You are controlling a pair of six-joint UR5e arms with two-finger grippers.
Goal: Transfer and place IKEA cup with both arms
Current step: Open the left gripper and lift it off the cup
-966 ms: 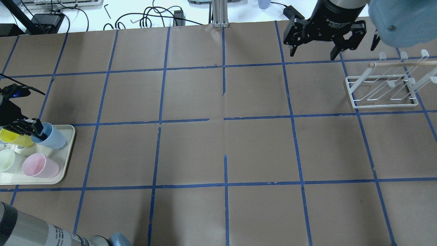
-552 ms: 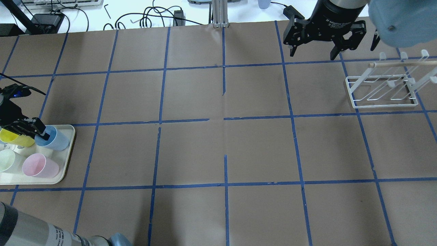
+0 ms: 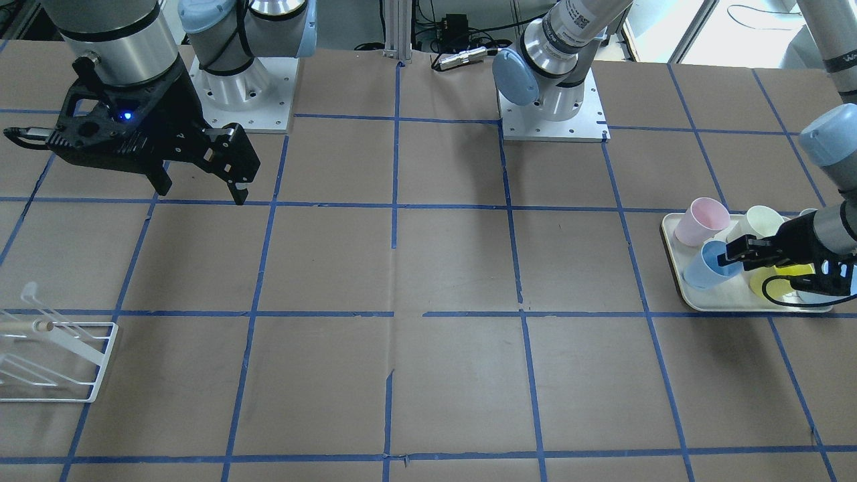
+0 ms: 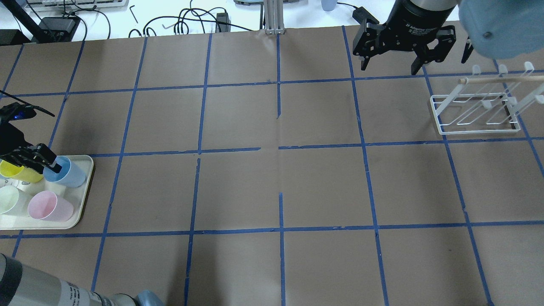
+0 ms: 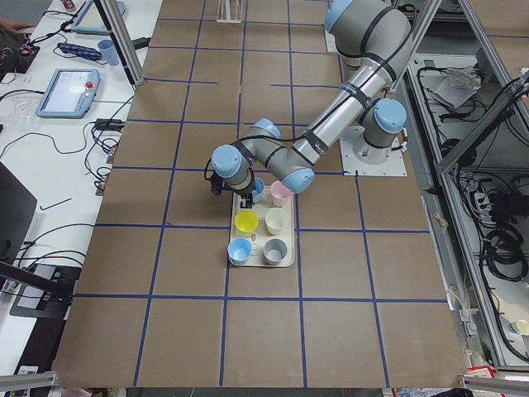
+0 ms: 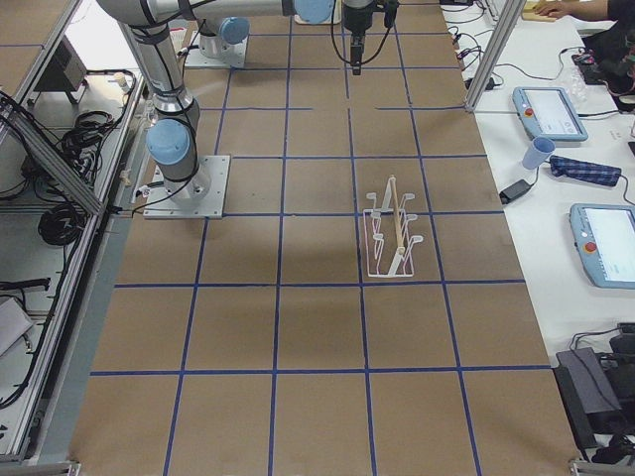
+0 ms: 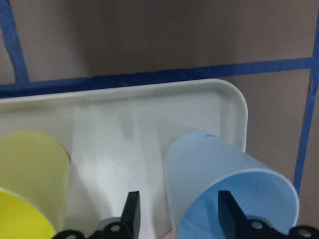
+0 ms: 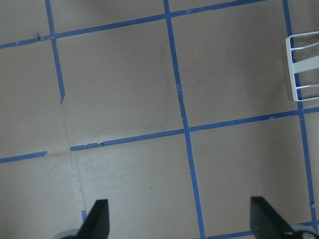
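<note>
The pale blue IKEA cup (image 4: 70, 173) stands at the far right corner of the cream tray (image 4: 83, 199); it also shows in the front view (image 3: 699, 271) and the left wrist view (image 7: 224, 169). My left gripper (image 4: 51, 163) is open at the cup's rim. One finger is inside the cup and the other is outside its wall, as the left wrist view (image 7: 178, 214) shows. My right gripper (image 4: 389, 68) is open and empty. It hangs above the table's far right part, left of the white rack (image 4: 476, 114).
The tray also holds a yellow cup (image 4: 19, 172), a pink cup (image 4: 49, 206) and a pale green cup (image 4: 8, 199). The left side view shows a second blue cup (image 5: 240, 251) and a grey cup (image 5: 275, 251) at the tray's near end. Cables lie beyond the far edge.
My left gripper has opened wider, with one finger still inside the blue cup. The right arm has barely moved.
</note>
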